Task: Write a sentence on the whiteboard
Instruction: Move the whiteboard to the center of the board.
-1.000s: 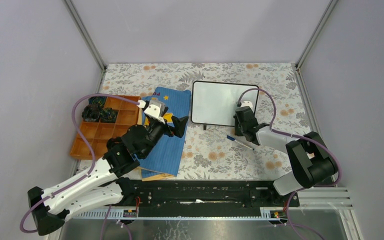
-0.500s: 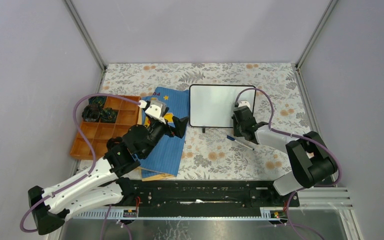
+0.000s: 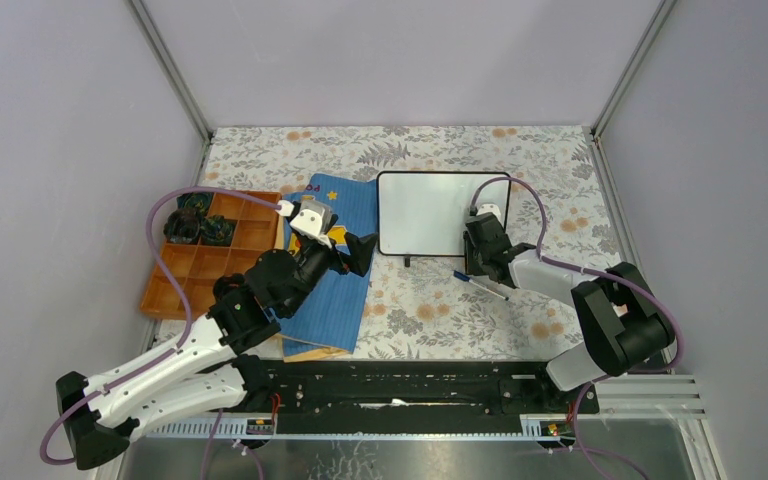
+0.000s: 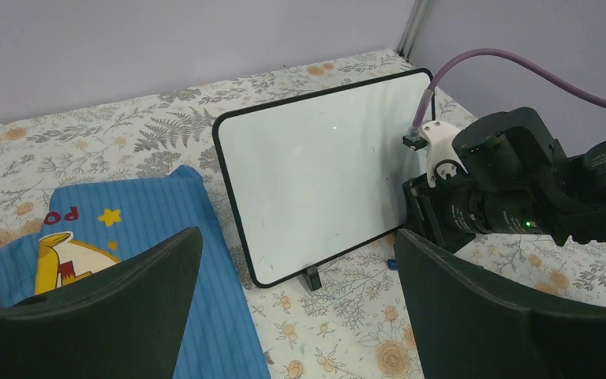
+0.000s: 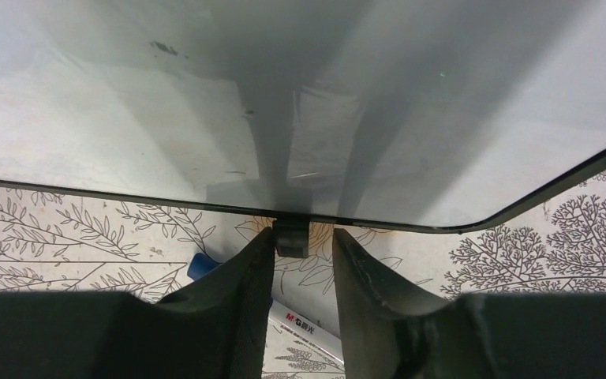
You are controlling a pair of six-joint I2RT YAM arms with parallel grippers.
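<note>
Now the whiteboard (image 3: 425, 210) stands on the flowery table (image 3: 430, 320), near the back, just beside the blue cloth (image 3: 335, 295). Its face is all white. No sentence is on it yet, so the writing has not begun.

The right gripper (image 5: 304, 237) is low at the board's near edge. Its two fingers sit on both sides of the board's little black foot (image 5: 289, 238). A small gap shows on one side, so they are a bit apart and do not pinch the foot. It looks like the step of putting the board in place.

The left gripper (image 3: 358, 250) hangs over the blue cloth, spread wide, with nothing in it.

The pen (image 3: 480, 285) lies flat on the table, right by the right gripper. I think the next move is to pick up that pen. The fingers must back off the foot without bumping the board, then close on the thin pen.
</note>
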